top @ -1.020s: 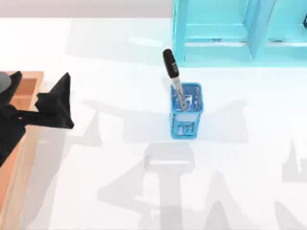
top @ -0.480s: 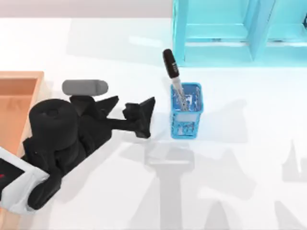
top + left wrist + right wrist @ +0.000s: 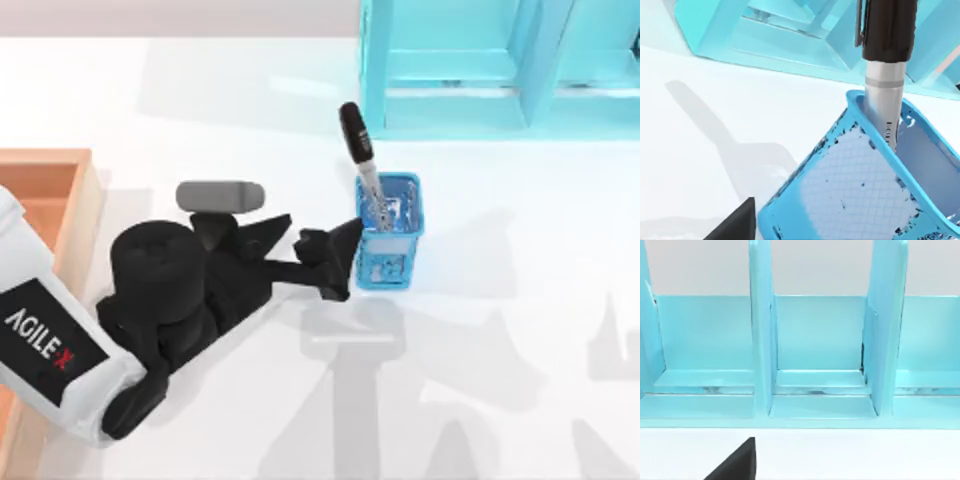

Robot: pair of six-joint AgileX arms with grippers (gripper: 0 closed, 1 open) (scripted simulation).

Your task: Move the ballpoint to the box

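Observation:
The ballpoint [image 3: 358,148] stands tilted in the blue mesh cup [image 3: 388,235], its black cap sticking up toward the shelf. In the left wrist view the ballpoint [image 3: 886,65] rises out of the cup [image 3: 860,190] close ahead. My left gripper [image 3: 343,258] is open, right against the cup's left side and below the cap, holding nothing. One of its fingertips [image 3: 737,225] shows beside the cup wall. The box [image 3: 62,200] lies at the table's left edge, partly under my left arm. My right arm is parked, and one black fingertip [image 3: 737,462] shows off-centre, so that gripper is open.
A cyan shelf unit [image 3: 480,70] stands at the back right, just behind the cup, and it faces the right wrist camera as the cyan shelf unit [image 3: 815,355]. The white table spreads to the right of and in front of the cup.
My left arm has swung right from over the box to the cup's left side. The ballpoint and cup have not moved.

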